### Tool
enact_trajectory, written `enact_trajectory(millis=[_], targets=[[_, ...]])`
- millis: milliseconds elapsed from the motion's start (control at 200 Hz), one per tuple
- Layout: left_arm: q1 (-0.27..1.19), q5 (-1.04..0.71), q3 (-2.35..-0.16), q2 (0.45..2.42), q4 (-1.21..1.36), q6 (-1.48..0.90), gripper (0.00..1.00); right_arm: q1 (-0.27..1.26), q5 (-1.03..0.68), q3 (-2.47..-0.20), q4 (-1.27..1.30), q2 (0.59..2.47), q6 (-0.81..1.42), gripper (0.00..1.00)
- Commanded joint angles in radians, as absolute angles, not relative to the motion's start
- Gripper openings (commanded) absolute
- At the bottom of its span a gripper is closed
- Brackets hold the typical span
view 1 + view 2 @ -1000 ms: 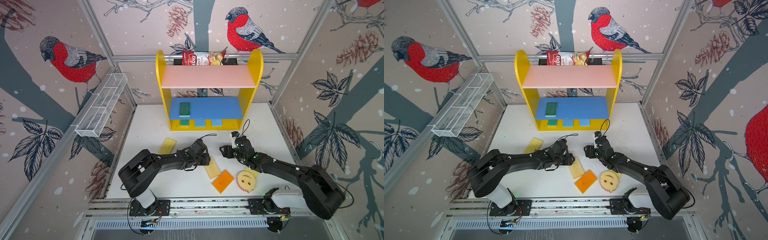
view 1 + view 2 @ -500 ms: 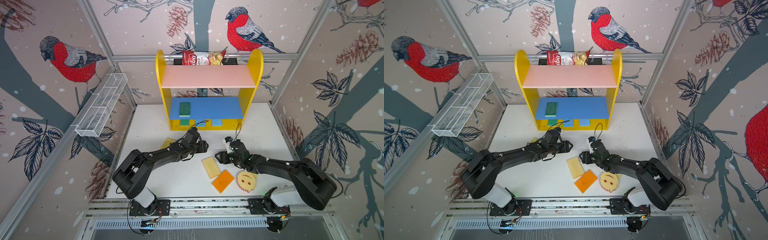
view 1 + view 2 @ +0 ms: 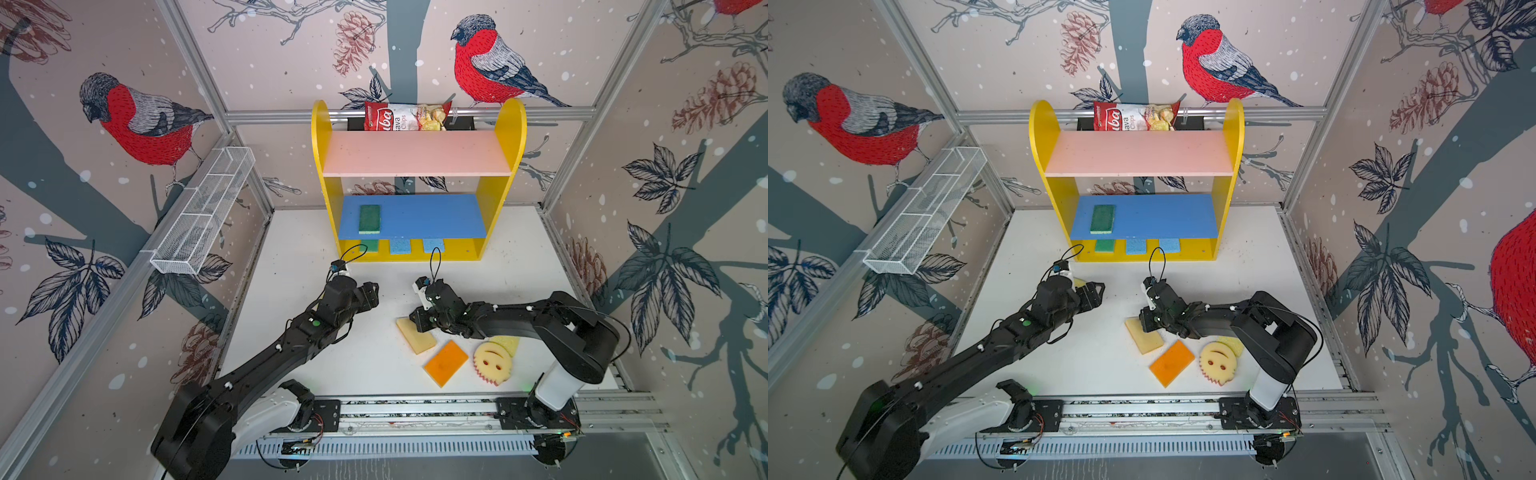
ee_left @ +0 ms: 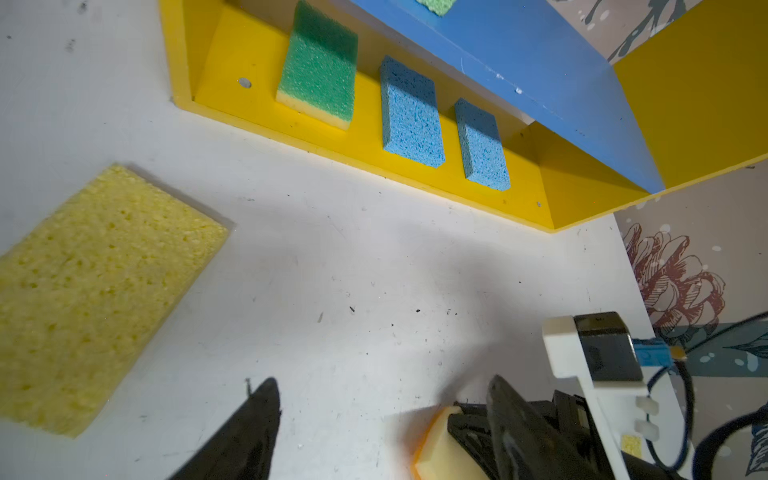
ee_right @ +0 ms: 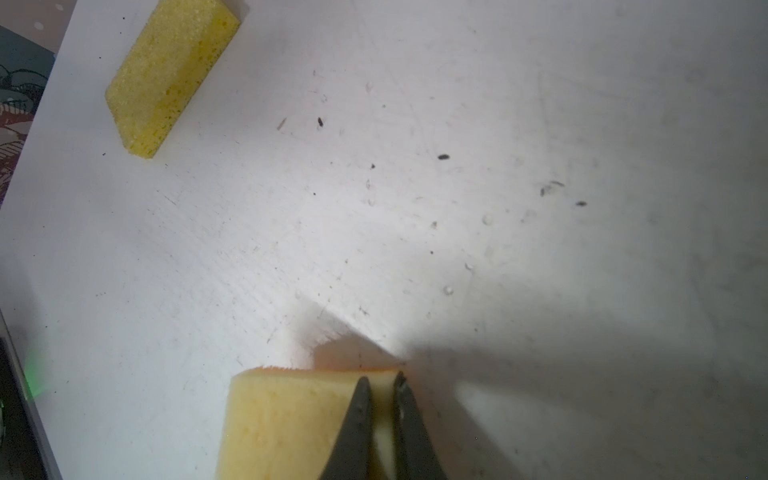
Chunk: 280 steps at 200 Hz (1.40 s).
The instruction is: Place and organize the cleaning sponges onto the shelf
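My right gripper [image 3: 417, 323] [image 5: 382, 379] is shut on a corner of a pale yellow sponge with an orange underside [image 3: 419, 343] [image 5: 286, 415] that lies on the white table. My left gripper [image 3: 372, 291] [image 4: 384, 401] hangs open and empty over bare table. A yellow sponge [image 4: 83, 291] [image 5: 166, 75] lies beside it, mostly hidden under the arm in both top views. An orange sponge [image 3: 446, 362] and the round smiley sponge [image 3: 492, 365] lie near the front. The shelf [image 3: 515, 124] holds a green sponge [image 3: 369, 219] on its blue board, plus one green [image 4: 318, 70] and two blue sponges [image 4: 411, 114] on its base.
A chips bag [image 3: 405, 117] sits behind the shelf's pink top board. A white wire basket [image 3: 203, 212] hangs on the left wall. Another yellow sponge [image 3: 510, 343] peeks out under the right arm. The metal rail [image 3: 415, 409] runs along the table's front edge.
My right gripper moved left and down onto the pale yellow sponge and closed on its corner. My left gripper drew back from that sponge toward the shelf and opened wider.
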State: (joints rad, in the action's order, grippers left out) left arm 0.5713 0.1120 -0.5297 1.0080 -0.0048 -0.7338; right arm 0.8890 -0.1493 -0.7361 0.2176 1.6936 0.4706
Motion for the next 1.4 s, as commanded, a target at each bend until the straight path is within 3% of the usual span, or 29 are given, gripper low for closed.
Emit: enact_trajectory(millis=[0,120,310,610,690,996,1061,1171,1396], targets=[[0.569,0.151,-0.493,0.952,0.039,-0.745,0.69,0.885,-0.177,-0.769,0.216,1.704,0.464,0.07],[0.569,0.099,-0.462,0.917,0.083,-0.739,0.69,0.855,-0.235,-0.807,0.23,1.698,0.467,0.04],[0.572,-0.073,-0.452,0.987,0.204,-0.728,0.85,0.743,-0.471,-0.814,0.431,1.686,0.606,0.01],[0.66,-0.209,-0.524,1.142,0.387,-0.716,0.92,0.836,-0.186,-0.961,0.216,1.648,0.443,0.0],[0.676,-0.241,-0.549,1.204,0.419,-0.713,0.83,0.85,-0.182,-0.944,0.239,1.634,0.435,0.01],[0.68,-0.248,-0.586,1.262,0.449,-0.726,0.22,0.834,-0.16,-0.857,0.295,1.573,0.468,0.07],[0.679,-0.244,-0.589,1.257,0.441,-0.721,0.16,0.823,-0.157,-0.845,0.292,1.557,0.464,0.13],[0.679,-0.217,-0.59,1.25,0.412,-0.715,0.11,0.8,-0.114,-0.808,0.288,1.517,0.452,0.46],[0.656,-0.131,-0.631,1.232,0.286,-0.684,0.1,0.892,0.246,-0.643,0.299,1.318,0.322,0.66]])
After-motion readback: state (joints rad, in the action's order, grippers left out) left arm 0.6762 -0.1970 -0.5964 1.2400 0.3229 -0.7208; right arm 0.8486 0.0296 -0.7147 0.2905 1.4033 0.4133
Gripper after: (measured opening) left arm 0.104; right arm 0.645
